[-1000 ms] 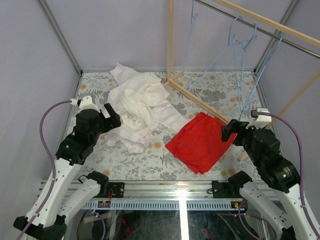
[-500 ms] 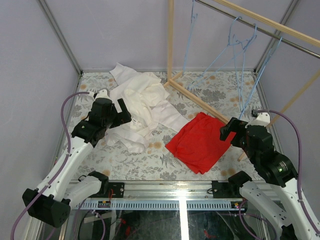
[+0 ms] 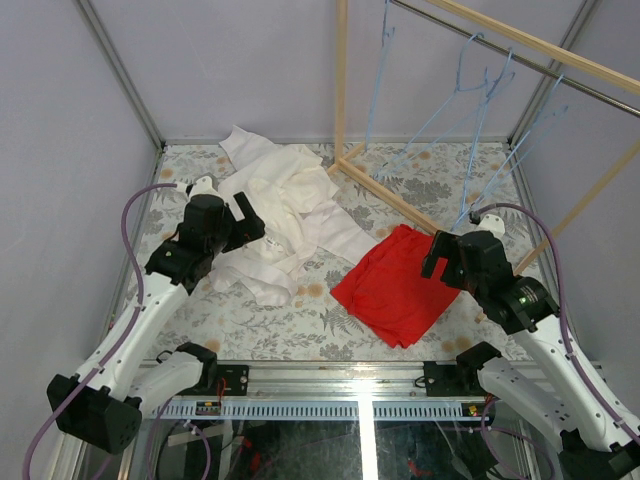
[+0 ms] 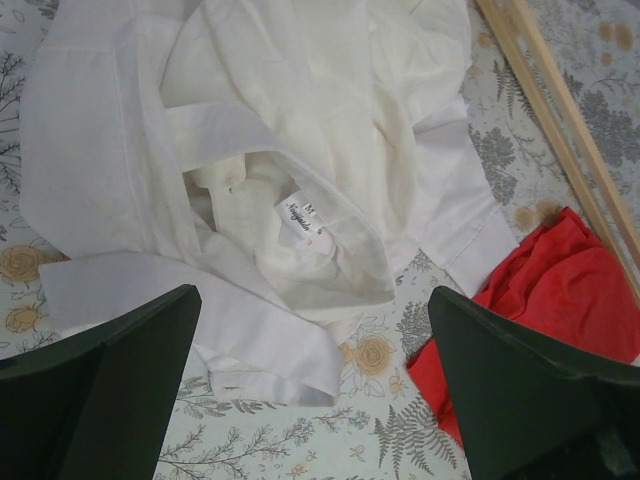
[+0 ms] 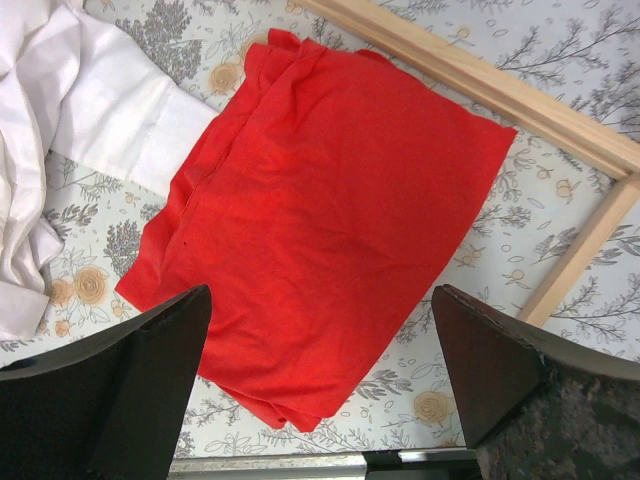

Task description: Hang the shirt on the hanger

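Note:
The white shirt [image 3: 268,272] lies crumpled on the floral table at the left, tangled with a creamier garment [image 3: 285,195]. In the left wrist view the shirt [image 4: 100,150] spreads below me, its small printed neck tag [image 4: 303,216] facing up. My left gripper [image 3: 248,220] hovers open over the pile's left side, and its fingers [image 4: 315,300] straddle the collar area without touching. Several blue wire hangers [image 3: 487,85] hang from the rail at the back right. My right gripper [image 3: 436,262] is open above the red cloth [image 5: 330,200], holding nothing.
A red cloth [image 3: 395,285] lies right of centre. A wooden rack base [image 3: 400,205] runs diagonally across the table, with an upright post [image 3: 341,70] and top rail [image 3: 520,40]. Purple walls close in on both sides. The rack beam [image 5: 470,60] passes just behind the red cloth.
My left arm swung forward over the shirt pile and is still moving. My right arm moved left, bringing its gripper over the red cloth's right edge. Both stay open.

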You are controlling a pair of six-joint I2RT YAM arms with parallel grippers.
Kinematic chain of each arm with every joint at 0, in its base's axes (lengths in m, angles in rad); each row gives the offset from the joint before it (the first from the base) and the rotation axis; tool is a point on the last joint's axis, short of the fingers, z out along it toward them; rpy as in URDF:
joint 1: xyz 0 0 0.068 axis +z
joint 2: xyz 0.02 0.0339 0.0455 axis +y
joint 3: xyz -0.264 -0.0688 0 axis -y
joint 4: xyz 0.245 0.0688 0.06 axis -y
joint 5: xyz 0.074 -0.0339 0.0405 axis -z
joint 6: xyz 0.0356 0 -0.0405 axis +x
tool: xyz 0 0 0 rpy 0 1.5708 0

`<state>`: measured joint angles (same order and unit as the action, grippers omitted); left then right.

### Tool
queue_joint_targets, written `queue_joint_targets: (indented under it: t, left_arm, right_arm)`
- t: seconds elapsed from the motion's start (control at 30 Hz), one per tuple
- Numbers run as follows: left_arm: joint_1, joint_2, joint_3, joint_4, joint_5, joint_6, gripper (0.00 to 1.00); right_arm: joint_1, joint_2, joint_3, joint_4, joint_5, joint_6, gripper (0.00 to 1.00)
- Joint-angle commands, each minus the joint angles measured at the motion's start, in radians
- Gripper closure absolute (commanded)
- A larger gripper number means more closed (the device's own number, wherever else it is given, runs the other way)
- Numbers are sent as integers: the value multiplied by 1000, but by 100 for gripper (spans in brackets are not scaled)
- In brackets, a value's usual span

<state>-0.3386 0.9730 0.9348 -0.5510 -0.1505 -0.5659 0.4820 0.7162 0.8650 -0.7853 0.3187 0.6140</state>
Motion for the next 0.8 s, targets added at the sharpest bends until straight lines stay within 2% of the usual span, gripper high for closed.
queue_joint_targets:
  t: [0.0,0.17,0.33,0.57,0.77]
  left_arm:
    - [9,40,-23,18,-68,-41,3]
    - [8,115,-14,-14,-109,-93,8]
    - [8,194,23,-164,-262,-221,7]
    - [9,127,-90,-165,-284,-334,3]
    - [9,141,-183,-55,-202,-350,0]
  right_arm:
    - [-8,-6,-41,130,-118,-3,1]
    - [-7,-19,-64,150,-153,-28,0]
    - [-7,-24,-69,125,-132,-45,1]
    - [-8,-27,-90,134,-140,-45,1]
    - [-7,-12,-101,151,-169,-46,1]
